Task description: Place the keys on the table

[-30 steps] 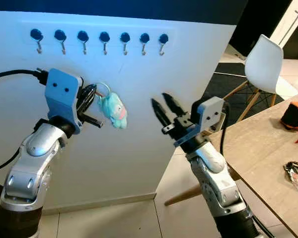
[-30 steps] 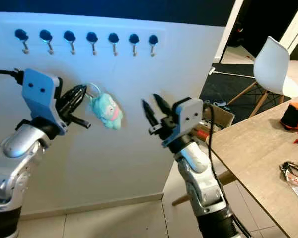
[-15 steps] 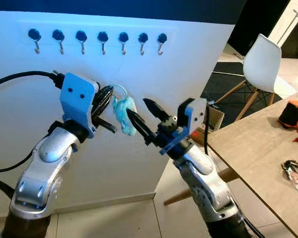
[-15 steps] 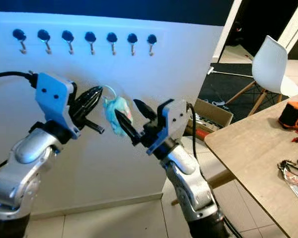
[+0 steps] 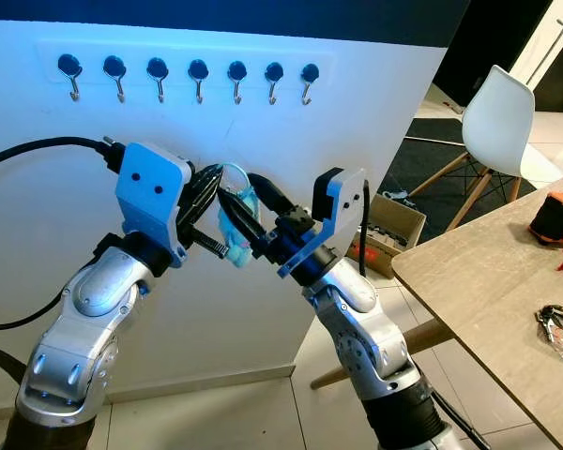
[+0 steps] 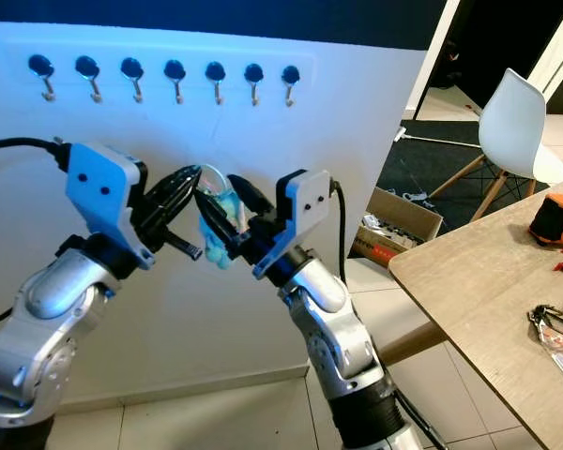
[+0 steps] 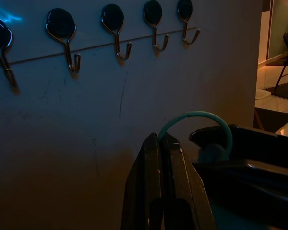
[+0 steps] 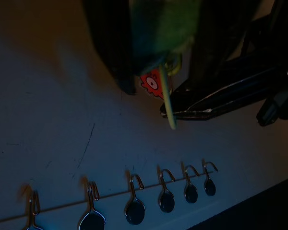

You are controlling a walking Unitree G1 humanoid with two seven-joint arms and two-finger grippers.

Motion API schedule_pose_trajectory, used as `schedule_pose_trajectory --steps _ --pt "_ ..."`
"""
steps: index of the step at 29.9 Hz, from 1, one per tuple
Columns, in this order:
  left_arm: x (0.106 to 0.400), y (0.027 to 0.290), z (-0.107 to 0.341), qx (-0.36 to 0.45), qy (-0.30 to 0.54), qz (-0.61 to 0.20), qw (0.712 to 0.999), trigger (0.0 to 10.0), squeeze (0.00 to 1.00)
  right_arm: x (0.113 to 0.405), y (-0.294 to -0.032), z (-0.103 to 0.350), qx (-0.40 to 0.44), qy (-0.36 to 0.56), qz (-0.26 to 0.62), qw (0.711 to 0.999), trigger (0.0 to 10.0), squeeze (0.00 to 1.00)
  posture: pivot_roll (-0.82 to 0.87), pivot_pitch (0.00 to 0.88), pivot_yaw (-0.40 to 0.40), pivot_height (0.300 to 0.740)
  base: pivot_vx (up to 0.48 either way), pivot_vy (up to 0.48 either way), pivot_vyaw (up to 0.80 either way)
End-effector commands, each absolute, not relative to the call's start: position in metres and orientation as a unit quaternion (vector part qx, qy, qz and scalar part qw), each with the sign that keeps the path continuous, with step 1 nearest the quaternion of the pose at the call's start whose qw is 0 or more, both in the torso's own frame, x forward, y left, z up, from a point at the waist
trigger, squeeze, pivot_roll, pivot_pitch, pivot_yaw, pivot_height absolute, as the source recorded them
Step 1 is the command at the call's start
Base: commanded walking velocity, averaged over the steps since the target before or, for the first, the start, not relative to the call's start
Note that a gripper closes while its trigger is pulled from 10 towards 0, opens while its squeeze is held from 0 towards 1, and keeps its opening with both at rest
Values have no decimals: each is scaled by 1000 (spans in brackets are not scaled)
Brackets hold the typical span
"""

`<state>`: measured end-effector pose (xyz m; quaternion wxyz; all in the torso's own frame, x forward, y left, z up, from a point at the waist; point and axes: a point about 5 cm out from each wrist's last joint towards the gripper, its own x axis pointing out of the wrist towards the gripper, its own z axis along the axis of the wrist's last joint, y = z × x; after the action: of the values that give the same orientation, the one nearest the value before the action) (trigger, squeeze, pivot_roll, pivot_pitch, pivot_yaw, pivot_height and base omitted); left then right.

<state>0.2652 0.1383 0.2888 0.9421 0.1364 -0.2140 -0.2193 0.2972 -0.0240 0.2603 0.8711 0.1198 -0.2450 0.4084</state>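
Centre frame, before the white wall: left gripper (image 5: 209,190) pinched shut on keys' teal ring (image 7: 194,125), plainest in left wrist view. Teal plush (image 6: 220,225) hanging downward, long axis roughly vertical. Right gripper (image 5: 247,208), well apart a second ago, now straddling plush, fingers apparently parted.

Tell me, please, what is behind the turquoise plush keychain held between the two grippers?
Behind the turquoise plush keychain stands the white wall panel, its row of hooks higher up. The right gripper fingers cover part of the plush; any keys on it are hidden.
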Motion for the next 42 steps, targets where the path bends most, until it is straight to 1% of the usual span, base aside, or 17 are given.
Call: schedule_pose_trajectory --steps 1,17,18,22,23,24,25,26,28,31,32,34,35,37,39,40,42 --pt "260 128 285 134 -211 -247 936 10000 0 297 -21 263 116 -250 413 868 0 0 229 178 -98 740 0 0 0" --pt "266 132 276 140 -192 -229 944 10000 0 293 -21 259 120 -245 416 868 0 0 219 184 -96 740 0 0 0" --pt "263 130 276 133 -192 -251 940 10000 1000 294 -22 257 117 -241 413 870 10000 0 219 184 -96 740 0 0 0" --pt "259 126 275 127 -190 -268 936 10000 1000 296 -23 255 114 -236 405 876 10000 0 218 184 -96 740 0 0 0" --pt "250 122 277 98 -185 -313 926 10000 0 302 -27 250 100 -224 383 891 10000 0 218 184 -95 740 0 0 0" --pt "242 119 278 78 -182 -348 916 10000 0 306 -30 246 90 -216 367 900 10000 0 218 184 -95 740 0 0 0" --pt "242 119 278 78 -182 -348 916 10000 0 306 -30 246 90 -216 367 900 10000 0 218 184 -95 740 0 0 0" --pt "232 116 278 60 -177 -394 900 10000 0 312 -34 242 80 -208 344 912 10000 0 215 182 -91 740 0 0 0" --pt "223 115 277 60 -167 -426 887 10000 0 318 -40 240 76 -202 314 924 10000 0 215 182 -91 740 0 0 0" --pt "214 118 270 70 -144 -457 875 10000 0 325 -51 238 66 -199 274 939 10000 0 215 182 -91 740 0 0 0" --pt "214 118 270 70 -144 -457 875 10000 0 325 -51 238 66 -199 274 939 10000 0 215 182 -91 740 0 0 0" --pt "208 120 261 90 -120 -476 866 10000 0 331 -63 236 62 -194 241 949 10000 0 213 175 -87 740 0 0 0" --pt "208 120 261 90 -120 -476 866 10000 0 331 -63 236 62 -194 241 949 10000 0 213 175 -87 740 0 0 0" --pt "208 124 258 86 -113 -469 872 10000 0 336 -75 235 63 -194 210 956 10000 0 213 174 -86 740 0 0 0" --pt "223 132 261 76 -125 -411 900 10000 0 338 -99 238 56 -207 144 966 10000 0 212 169 -89 740 0 0 0" --pt "223 132 261 76 -125 -411 900 10000 0 338 -99 238 56 -207 144 966 10000 0 212 169 -89 740 0 0 0" --pt "235 140 262 68 -130 -357 922 10000 0 339 -122 239 45 -212 77 973 10000 0 208 167 -91 740 0 0 0"
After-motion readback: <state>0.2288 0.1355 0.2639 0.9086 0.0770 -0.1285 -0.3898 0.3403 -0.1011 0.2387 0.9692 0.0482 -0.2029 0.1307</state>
